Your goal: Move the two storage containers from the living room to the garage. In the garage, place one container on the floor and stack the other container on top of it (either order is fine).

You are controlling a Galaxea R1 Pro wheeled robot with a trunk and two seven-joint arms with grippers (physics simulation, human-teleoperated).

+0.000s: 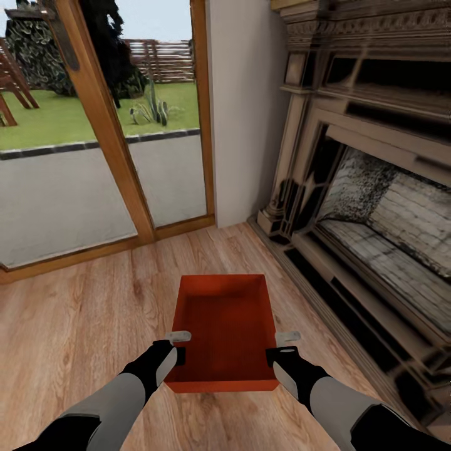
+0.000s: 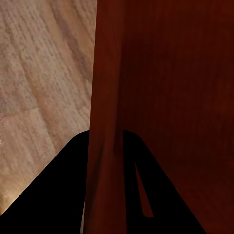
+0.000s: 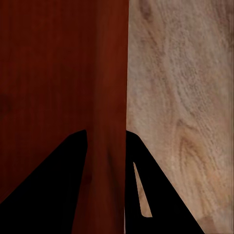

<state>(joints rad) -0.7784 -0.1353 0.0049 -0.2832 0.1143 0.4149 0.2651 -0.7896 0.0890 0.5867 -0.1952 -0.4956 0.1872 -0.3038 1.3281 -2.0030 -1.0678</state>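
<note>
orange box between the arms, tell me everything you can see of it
The storage container is an orange-red, thin-walled, lidless rectangular box, empty inside, over the light wood-plank floor beside the fireplace. The left pincer straddles its left wall, and the right pincer straddles its right wall.

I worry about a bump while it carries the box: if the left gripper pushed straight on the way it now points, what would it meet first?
Likely the wood-plank floor. The left gripper is clamped on the storage container wall, and its wrist view looks down that wall to the planks; how far off is unclear.
</note>
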